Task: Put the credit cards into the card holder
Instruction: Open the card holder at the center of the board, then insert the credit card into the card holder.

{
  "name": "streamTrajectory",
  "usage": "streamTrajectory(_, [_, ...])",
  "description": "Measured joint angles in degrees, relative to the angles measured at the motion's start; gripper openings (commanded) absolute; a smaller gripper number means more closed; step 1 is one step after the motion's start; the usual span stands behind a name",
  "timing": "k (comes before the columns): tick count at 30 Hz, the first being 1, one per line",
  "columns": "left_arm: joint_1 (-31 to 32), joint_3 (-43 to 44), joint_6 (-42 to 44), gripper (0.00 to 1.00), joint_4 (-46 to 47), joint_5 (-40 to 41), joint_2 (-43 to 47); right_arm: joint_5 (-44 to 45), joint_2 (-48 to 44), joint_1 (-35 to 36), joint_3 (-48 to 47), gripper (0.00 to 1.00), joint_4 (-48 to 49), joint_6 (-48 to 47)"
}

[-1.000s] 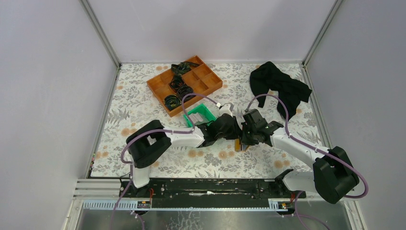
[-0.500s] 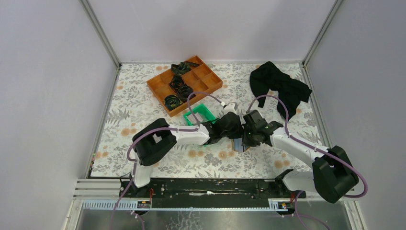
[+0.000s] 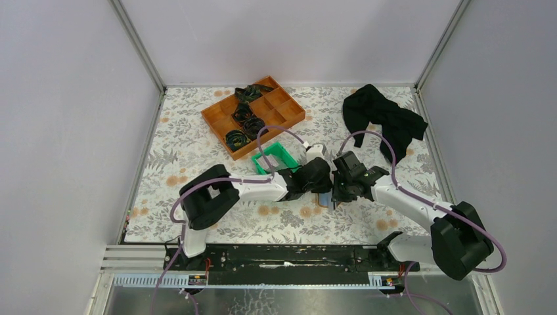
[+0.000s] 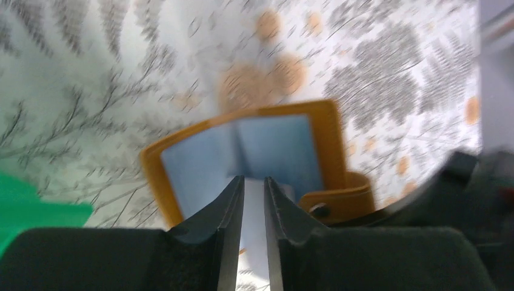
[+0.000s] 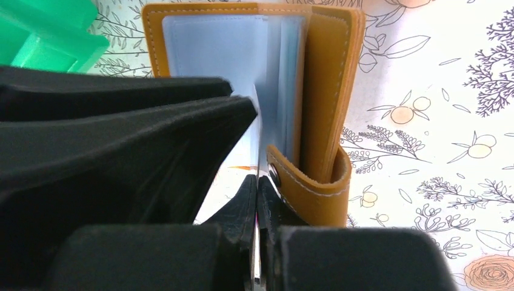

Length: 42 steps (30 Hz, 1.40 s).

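Note:
The card holder [image 5: 321, 91] lies open on the flowered cloth, orange outside and pale blue inside, its snap tab [image 5: 315, 188] curled toward me. My right gripper [image 5: 257, 182] is shut on a thin credit card [image 5: 258, 145], seen edge-on and reaching up to the holder's sleeves. From the left, my left gripper [image 4: 254, 179] points at the open card holder [image 4: 200, 157]. Its jaws stand a narrow gap apart, and a whitish card face [image 4: 254, 212] shows through that gap. In the top view both grippers meet over the card holder [image 3: 326, 199] at mid-table.
A green plastic bin [image 3: 276, 156] sits just behind and left of the grippers. An orange compartment tray [image 3: 284, 113] with black coiled items stands further back. A black cloth [image 3: 384, 121] lies at the back right.
My left gripper has come down a little. The holder showed its orange outside a second ago and now shows its blue-grey inside. The right arm has hardly moved.

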<state>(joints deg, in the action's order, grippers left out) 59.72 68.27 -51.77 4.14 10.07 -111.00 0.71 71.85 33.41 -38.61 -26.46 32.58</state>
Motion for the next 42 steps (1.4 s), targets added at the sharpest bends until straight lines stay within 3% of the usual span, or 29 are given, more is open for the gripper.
streamTrajectory(9, [1.4, -8.3, 0.1, 0.25, -1.2, 1.0, 2.5, 1.4, -0.5, 0.3, -1.0, 0.00, -0.9, -0.5])
streamTrajectory(24, [1.7, -10.7, 1.8, 0.25, -1.5, 1.4, 4.7, 2.5, 3.1, -1.7, -5.6, 0.00, -1.5, -3.3])
streamTrajectory(42, [1.7, -10.0, 8.9, 0.24, -2.4, 1.7, 4.5, -8.0, 4.8, -7.2, -5.2, 0.00, 2.0, -5.1])
